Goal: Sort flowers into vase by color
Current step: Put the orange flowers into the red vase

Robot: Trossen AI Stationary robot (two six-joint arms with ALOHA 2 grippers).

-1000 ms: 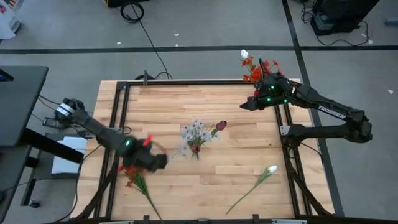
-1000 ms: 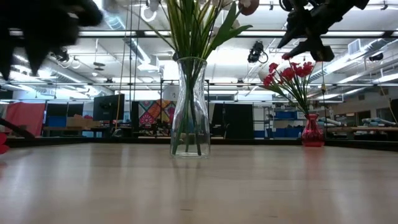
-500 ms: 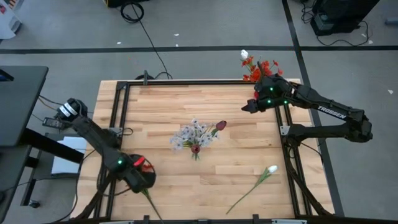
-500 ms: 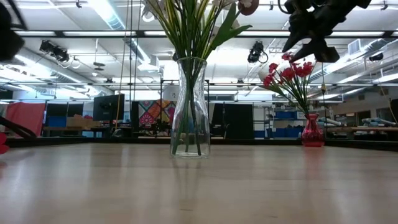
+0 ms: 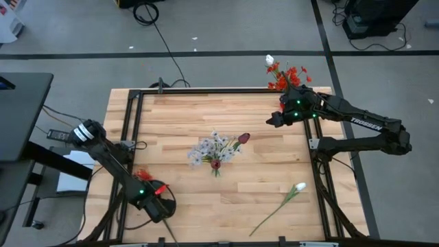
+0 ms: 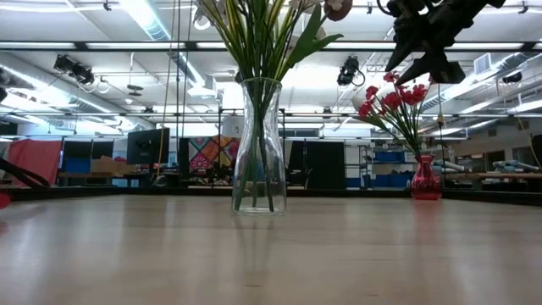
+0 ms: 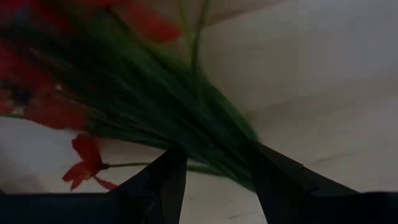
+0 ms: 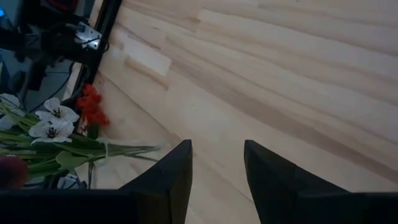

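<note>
Left gripper [image 5: 159, 208] low at the near left, fingers parted; right gripper [image 5: 273, 119] raised far right, fingers parted.

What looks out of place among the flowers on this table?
One white bud stands in the small red vase among red clusters, so its colour does not match. Another white flower lies loose on the wooden table.

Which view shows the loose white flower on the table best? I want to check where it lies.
The high view: the white flower lies flat with its whole stem visible, near the table's right front, far from both grippers. The low view and both wrist views do not show it.
</note>
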